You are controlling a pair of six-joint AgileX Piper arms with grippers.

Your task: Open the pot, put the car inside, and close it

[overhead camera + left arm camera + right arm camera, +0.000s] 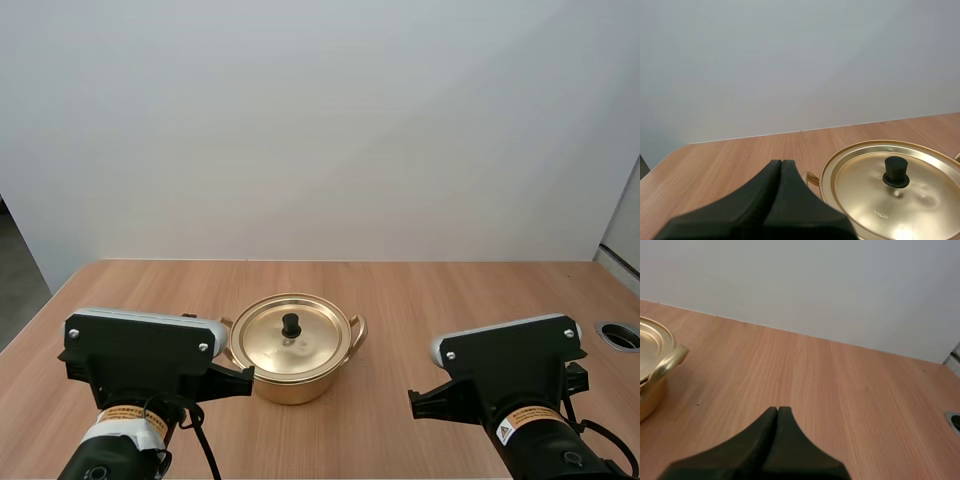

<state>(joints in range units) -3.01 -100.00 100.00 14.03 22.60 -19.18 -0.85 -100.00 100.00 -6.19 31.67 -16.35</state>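
Pale, bare wall (320, 120) rises behind a light wooden counter (450, 300) whose grain runs away from the arms. On the counter stands a golden pot (290, 388), set toward the left arm's side of the middle and just ahead of that arm. Its lid (300, 350) sits flat on the rim, shut, with a short black knob (291, 324) upright at the centre. Two small looped handles (357, 328) stick out from the pot's sides. The left claw (781, 162) has its fingers pressed together into one dark wedge and grips nothing. Its tip is just beside the pot's near rim, close to one handle, and is not touching the lid or the knob. The right claw (777, 409) is likewise pressed together and grips nothing. It points out over bare wood, well apart from the pot, with one handle and a sliver of lid off toward the other arm's side. Near the counter's right edge a small round opening (621, 335) with a dark ring is set into the wood, beyond the right arm.
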